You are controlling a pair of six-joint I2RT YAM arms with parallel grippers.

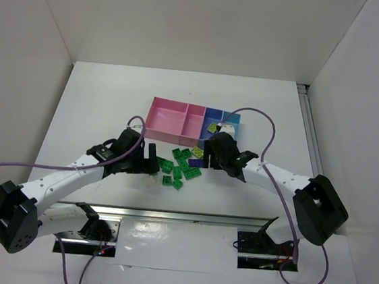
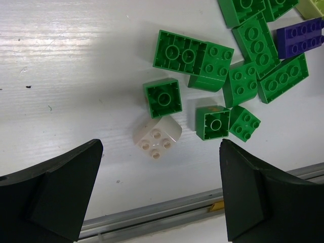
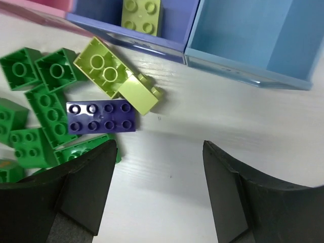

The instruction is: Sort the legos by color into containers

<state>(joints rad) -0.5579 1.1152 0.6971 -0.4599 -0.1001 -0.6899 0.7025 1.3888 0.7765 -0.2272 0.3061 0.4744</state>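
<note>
Just up-left of our parted, empty right fingers (image 3: 66, 197) lies the purple rectangular plastic brick (image 3: 101, 117), long axis finger-to-finger; left fingers (image 2: 50, 187) gape wide.

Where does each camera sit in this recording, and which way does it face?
Top external: above and behind, looking down at the table; left arm and right arm show.
Left wrist: on the left arm, facing down at green bricks and a purple brick; open left claw shows.
Right wrist: on the right arm, facing down at the blue tray and light blue tray; open right claw shows.
Shared: both wrist views catch the purple brick.
</note>
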